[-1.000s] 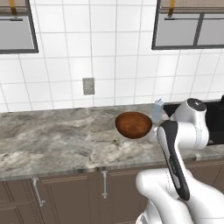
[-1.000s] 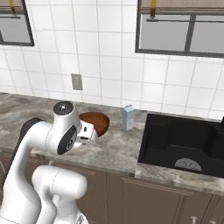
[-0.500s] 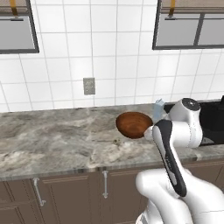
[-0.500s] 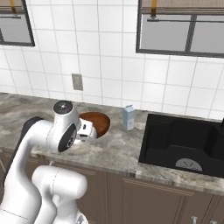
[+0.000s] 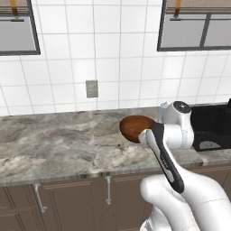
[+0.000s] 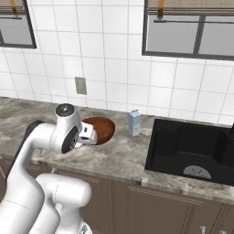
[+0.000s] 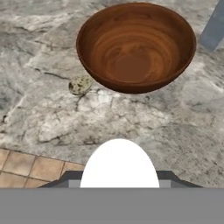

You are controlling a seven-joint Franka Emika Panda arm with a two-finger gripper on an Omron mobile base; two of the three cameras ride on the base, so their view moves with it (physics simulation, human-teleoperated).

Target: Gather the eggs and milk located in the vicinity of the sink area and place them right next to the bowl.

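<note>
In the hand view a smooth white egg (image 7: 119,164) sits at the bottom between my gripper's (image 7: 119,176) fingers, which are shut on it. It hangs over the counter, just short of the reddish-brown wooden bowl (image 7: 136,46). A small speckled egg (image 7: 81,85) lies on the counter against the bowl's left side. The milk (image 7: 214,28) stands beyond the bowl at the upper right. From the right base view, my gripper (image 6: 88,134) hovers at the near rim of the bowl (image 6: 101,128), with the milk (image 6: 134,122) upright between bowl and sink (image 6: 189,144).
The grey marble counter (image 5: 54,144) stretches left of the bowl (image 5: 134,127). The black basin drops away to the right, with a round drain (image 6: 197,171) in its floor. A wall outlet (image 5: 92,88) sits on the tiled backsplash. Brown cabinet doors (image 5: 72,203) run below the counter.
The arm has swung a little to the left toward the bowl, carrying the white egg. Bowl and milk have stayed in place.
</note>
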